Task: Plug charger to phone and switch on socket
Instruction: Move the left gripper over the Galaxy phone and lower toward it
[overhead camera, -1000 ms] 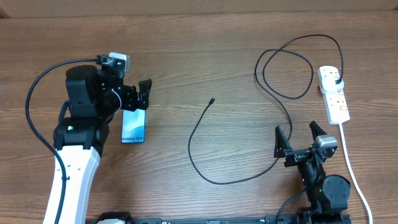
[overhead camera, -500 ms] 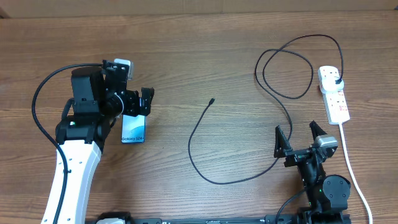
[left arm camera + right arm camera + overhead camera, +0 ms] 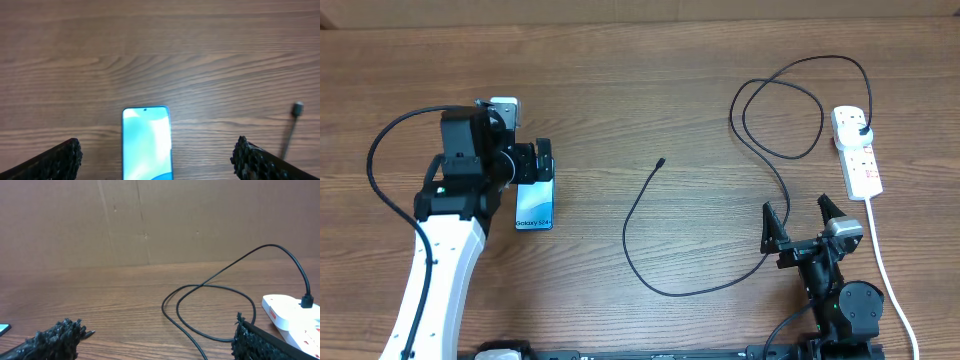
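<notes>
left gripper [image 3: 534, 164] now square over the "galaxy s24" phone [image 3: 534, 208], jaws wide apart; right gripper [image 3: 798, 214] likewise spread

L pincer [image 3: 536, 163] open over phone [image 3: 534, 208].

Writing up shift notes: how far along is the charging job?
Done: the charger plug sits in the socket. In hand: the left gripper hangs open over the phone, gripping nothing. Left: the connector tip lies loose on the table, apart from the phone, so plugging it in remains; the switch is too small to read. The right gripper is open and empty.
</notes>
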Robot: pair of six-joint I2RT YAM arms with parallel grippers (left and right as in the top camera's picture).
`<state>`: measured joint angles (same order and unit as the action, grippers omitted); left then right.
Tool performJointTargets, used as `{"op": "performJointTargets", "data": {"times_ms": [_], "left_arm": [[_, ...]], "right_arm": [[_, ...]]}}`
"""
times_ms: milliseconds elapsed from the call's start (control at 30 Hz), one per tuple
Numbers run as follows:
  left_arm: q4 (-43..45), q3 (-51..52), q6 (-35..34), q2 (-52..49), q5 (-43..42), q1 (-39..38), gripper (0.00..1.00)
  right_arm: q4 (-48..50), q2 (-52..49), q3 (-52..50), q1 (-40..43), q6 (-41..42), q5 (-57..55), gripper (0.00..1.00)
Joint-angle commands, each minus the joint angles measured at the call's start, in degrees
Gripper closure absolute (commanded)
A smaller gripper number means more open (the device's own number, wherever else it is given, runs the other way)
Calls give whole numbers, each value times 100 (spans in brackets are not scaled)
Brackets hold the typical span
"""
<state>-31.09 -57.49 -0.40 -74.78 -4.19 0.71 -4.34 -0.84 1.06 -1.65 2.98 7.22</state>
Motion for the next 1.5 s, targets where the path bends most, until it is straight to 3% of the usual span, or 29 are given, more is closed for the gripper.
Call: {"op": "performJointTargets", "data": {"times_ms": [0,433,867,1467], "left_arm": [[55,-164,-264,-92,291,-31,0],[0,-173,-433,-492,116,-37,0],[-2914,-2780,-1189,-1823,315,-133,0],[-2730,-2337,-1631,-3418,664,-155,0]], "right_arm": [[20,68,-61,-22,-4,-11,0],[20,68,-61,-22,-4,-11,0],[20,68,-61,-22,-4,-13,0],[20,68,-61,-22,-4,-13,0]]}}
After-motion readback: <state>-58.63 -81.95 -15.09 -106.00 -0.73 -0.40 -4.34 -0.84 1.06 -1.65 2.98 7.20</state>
